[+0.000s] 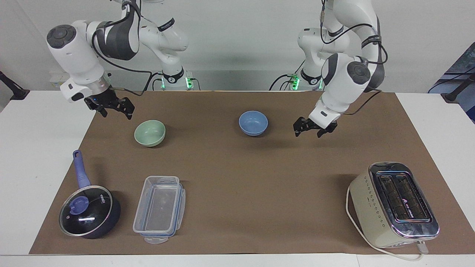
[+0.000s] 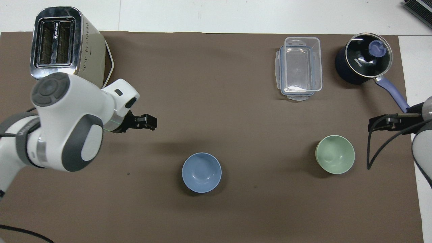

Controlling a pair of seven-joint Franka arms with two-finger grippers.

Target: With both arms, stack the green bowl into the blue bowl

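Green bowl (image 1: 150,132) upright on mat, left of centre in facing view, empty. Blue bowl (image 1: 253,122) upright mid-frame, well apart from it. My right claw (image 1: 110,105) hovers at upper left, just up from green bowl, fingers spread, nothing held. My left claw (image 1: 313,127) hangs right of blue bowl, fingers spread, empty. Judgement: bowl light, rigid, smooth matte wall likely slippery; pinch rim, one finger inside, one outside.
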